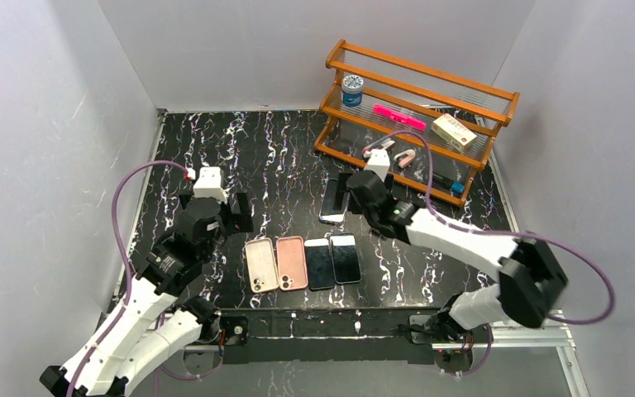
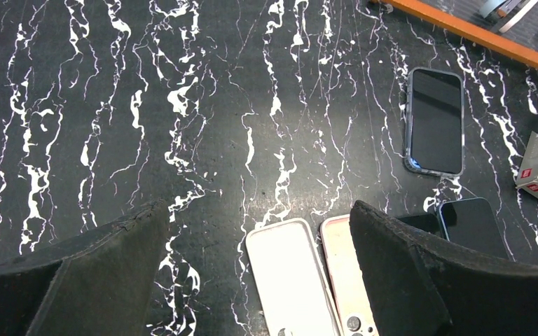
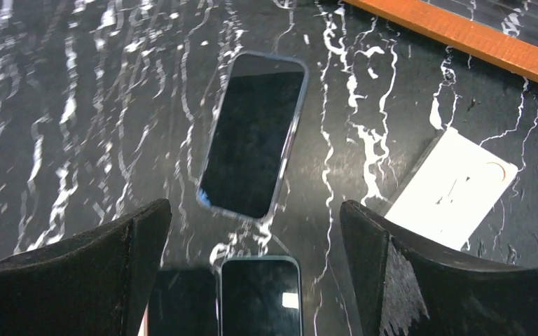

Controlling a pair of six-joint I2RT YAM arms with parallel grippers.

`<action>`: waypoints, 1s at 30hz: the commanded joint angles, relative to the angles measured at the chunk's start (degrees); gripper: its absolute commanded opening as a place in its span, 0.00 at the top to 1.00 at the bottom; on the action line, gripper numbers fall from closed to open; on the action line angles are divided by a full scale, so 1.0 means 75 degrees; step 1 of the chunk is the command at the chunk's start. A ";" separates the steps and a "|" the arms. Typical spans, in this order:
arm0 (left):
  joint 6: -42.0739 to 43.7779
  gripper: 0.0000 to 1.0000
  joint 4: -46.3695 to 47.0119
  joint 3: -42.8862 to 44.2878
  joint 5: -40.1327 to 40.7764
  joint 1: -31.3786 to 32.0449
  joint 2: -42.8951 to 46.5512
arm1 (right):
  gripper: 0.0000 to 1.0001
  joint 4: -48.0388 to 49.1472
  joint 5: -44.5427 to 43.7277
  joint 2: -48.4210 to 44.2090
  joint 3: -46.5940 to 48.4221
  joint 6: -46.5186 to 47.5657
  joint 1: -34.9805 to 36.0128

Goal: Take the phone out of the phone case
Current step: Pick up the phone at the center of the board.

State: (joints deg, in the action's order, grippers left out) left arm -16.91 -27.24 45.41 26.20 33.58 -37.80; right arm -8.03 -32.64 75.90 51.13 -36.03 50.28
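Lying on white-veined black table (image 3: 77, 84), glossy rounded phone (image 3: 252, 133) in grey-rimmed case (image 3: 291, 148); left fingers (image 2: 91, 280), right fingers (image 3: 434, 280) splayed, empty.

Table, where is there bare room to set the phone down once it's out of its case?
Widest bare patch: back left of the table, between its left edge and the rack, beyond the left claw. Crowded: front middle, where the white case, pink case and two phones lie in a row, the cased phone just behind them by the right claw.
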 commanded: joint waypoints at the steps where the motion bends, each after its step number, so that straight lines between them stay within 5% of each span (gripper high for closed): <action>1: 0.0028 0.02 -0.0026 -0.0064 0.0278 -0.0025 0.0317 | 0.01 -0.0366 -0.0013 0.1320 0.1185 -0.0246 -0.0400; 15: 0.0010 0.02 -0.0073 -0.0103 0.0098 -0.0153 0.0251 | 0.01 -0.3221 -0.0261 0.5628 0.5212 -0.1514 -0.1041; 30: 0.0001 0.02 -0.0035 -0.0125 -0.0149 -0.0189 0.0220 | 0.01 -0.3114 0.1403 0.5681 0.4898 -0.1239 -0.1102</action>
State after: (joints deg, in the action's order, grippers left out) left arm -16.95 -27.42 44.60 24.86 32.60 -36.18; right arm -29.89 -26.72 120.03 89.12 -46.13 41.50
